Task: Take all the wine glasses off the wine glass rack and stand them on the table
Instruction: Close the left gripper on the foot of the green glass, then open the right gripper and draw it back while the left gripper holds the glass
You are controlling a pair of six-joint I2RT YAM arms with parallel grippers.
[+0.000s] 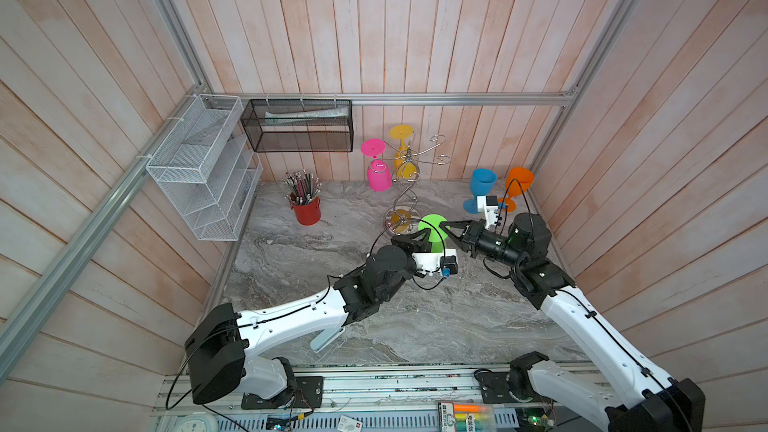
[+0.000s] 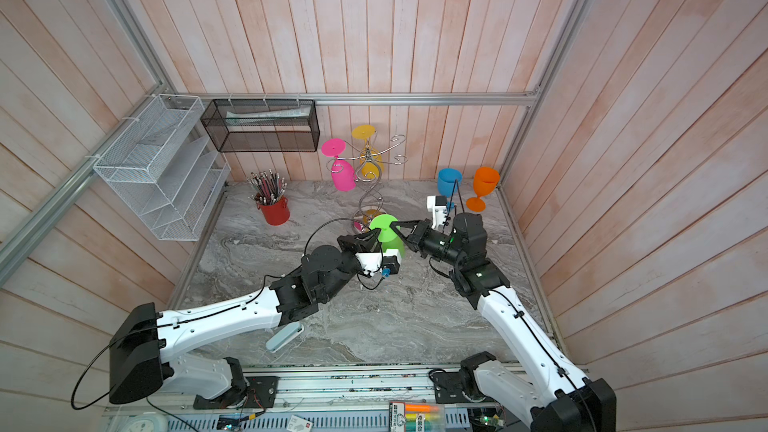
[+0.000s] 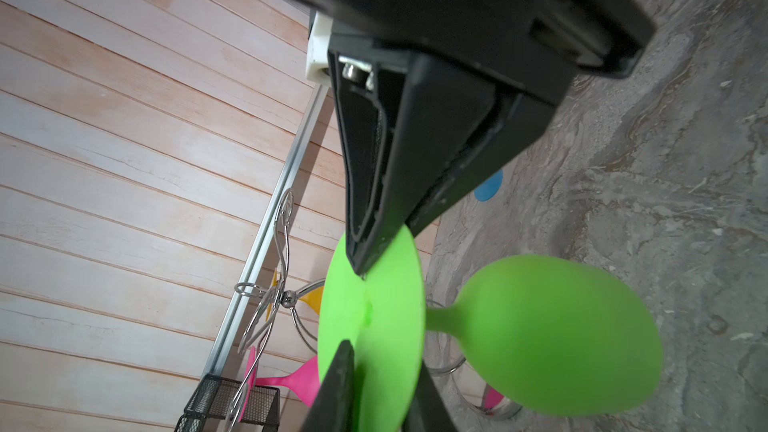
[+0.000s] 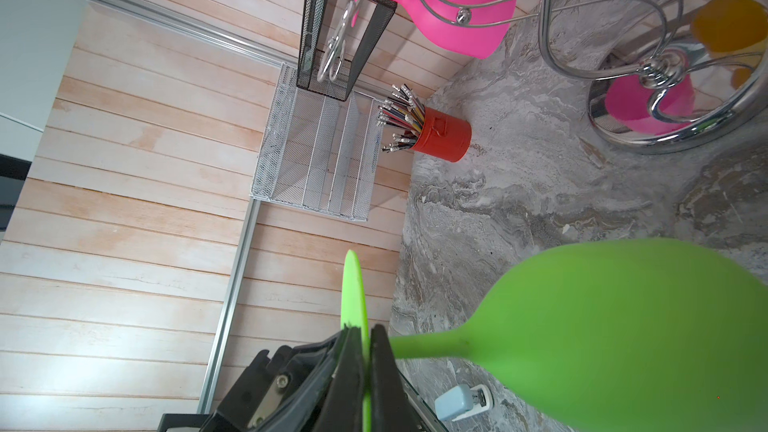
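Wine glass [image 4: 623, 326], green, clamped by its foot in right end effector [image 4: 366, 340]; left end effector [image 3: 380, 392] straddles foot, grip unclear.

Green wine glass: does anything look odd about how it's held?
Yes: the green wine glass hangs bowl-down, off the wine glass rack, the right gripper pinching only its foot's edge; the left gripper straddles the same foot.
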